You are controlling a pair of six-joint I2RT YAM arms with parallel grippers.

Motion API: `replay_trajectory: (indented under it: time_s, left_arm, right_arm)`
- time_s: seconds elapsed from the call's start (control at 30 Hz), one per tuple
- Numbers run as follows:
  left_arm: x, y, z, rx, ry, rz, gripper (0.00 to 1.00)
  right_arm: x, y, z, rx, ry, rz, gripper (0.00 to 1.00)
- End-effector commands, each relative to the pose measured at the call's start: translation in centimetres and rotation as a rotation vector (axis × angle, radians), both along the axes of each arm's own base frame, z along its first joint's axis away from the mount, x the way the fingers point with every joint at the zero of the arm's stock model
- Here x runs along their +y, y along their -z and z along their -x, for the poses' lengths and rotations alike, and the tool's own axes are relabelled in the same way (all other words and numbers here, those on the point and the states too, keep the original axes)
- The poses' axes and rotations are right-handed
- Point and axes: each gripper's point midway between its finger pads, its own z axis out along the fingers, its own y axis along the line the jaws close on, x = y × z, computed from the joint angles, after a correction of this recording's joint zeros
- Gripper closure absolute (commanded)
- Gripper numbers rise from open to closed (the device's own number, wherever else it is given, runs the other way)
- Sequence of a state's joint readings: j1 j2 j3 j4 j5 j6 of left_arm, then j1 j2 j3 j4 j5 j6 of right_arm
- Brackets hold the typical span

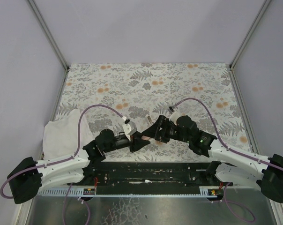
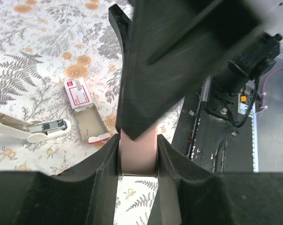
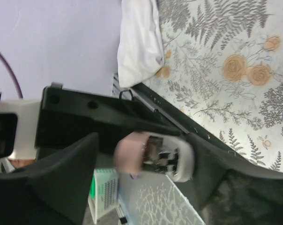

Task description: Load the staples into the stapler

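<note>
Three lilac walls [image 1: 146, 28] ring fern-print cloth [image 1: 179, 79]; left tool [image 2: 138, 145] clamps pink bar [image 2: 137, 161], right tool [image 1: 154, 132] unclear.

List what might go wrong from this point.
1. The left fingers clamp the pink bar while the right fingers sit right over it. The fingers may collide, or the bar may slip in a hand-off.
2. The box lies with its tray slid out beside the open stapler, near the arms. A low sweep might knock either askew.
</note>
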State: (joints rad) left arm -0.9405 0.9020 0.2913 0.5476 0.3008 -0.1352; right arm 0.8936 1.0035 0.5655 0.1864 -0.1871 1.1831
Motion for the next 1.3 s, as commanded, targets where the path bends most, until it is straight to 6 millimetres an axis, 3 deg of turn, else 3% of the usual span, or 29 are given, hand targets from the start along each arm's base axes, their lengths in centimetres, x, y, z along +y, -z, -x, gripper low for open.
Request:
replay_trajectory:
  time_s: [0.0, 0.07, 0.13, 0.17, 0.23, 0.27, 0.43, 0.47, 0.53, 0.6, 0.63, 0.73, 0.8, 0.97, 1.1, 1.27]
  left_arm:
    - [0.1, 0.6, -1.2, -0.048, -0.072, -0.041, 1.00]
    - [0.1, 0.7, -1.2, -0.058, -0.083, -0.049, 1.00]
    - [0.2, 0.8, -1.5, -0.066, -0.106, -0.059, 1.00]
    - [0.3, 0.9, -1.6, -0.070, -0.123, -0.063, 1.00]
    - [0.4, 1.0, -1.9, -0.079, -0.151, -0.073, 1.00]
    - [0.4, 0.9, -2.0, -0.083, -0.163, -0.074, 1.00]
    - [0.3, 1.5, -2.1, -0.086, -0.181, -0.103, 1.00]
    - [0.2, 1.5, -2.1, -0.085, -0.178, -0.103, 1.00]
    - [0.0, 1.7, -2.0, -0.082, -0.171, -0.106, 1.00]
    - [-0.2, 1.9, -1.9, -0.079, -0.166, -0.114, 1.00]
    - [-0.3, 2.0, -1.9, -0.077, -0.163, -0.117, 1.00]
    - [-0.5, 2.1, -1.8, -0.068, -0.160, -0.114, 1.00]
    - [-0.5, 2.2, -1.8, -0.059, -0.161, -0.109, 1.00]
    - [-0.1, 2.7, -2.9, 0.012, -0.254, -0.095, 1.00]
    - [2.0, 5.3, -7.1, 0.137, -0.466, -0.187, 1.00]
    - [7.0, 8.0, -12.4, 0.284, -0.698, -0.224, 1.00]
  right_arm:
    - [1.3, -3.5, 1.1, -0.033, -0.075, -0.103, 0.11]
    - [1.3, -3.5, 1.1, -0.032, -0.073, -0.103, 0.12]
    - [1.2, -3.1, 1.1, -0.020, -0.067, -0.097, 0.28]
    - [1.2, -3.0, 1.1, -0.014, -0.063, -0.096, 0.46]
    - [1.0, -2.4, 1.1, 0.003, -0.057, -0.092, 0.96]
    - [0.9, -2.1, 1.1, 0.010, -0.049, -0.087, 1.00]
    - [0.6, -1.1, 1.1, 0.030, -0.031, -0.080, 1.00]
    - [0.6, -0.9, 1.1, 0.032, -0.026, -0.079, 0.99]
    - [0.5, -1.1, 1.0, 0.022, -0.025, -0.079, 0.86]
    - [0.3, -1.1, 1.0, 0.014, -0.019, -0.073, 0.80]
    - [0.2, -1.1, 0.9, 0.007, -0.013, -0.068, 0.70]
    - [-0.5, -1.2, 0.5, -0.038, 0.009, -0.031, 0.21]
    - [-1.3, -1.3, 0.0, -0.084, 0.036, 0.021, 0.08]
    - [-5.0, -1.5, -2.3, -0.249, 0.148, 0.234, 0.01]
    - [-8.1, -0.9, -4.7, -0.388, 0.198, 0.447, 0.01]
    - [-8.8, 0.7, -6.7, -0.515, 0.127, 0.649, 0.01]
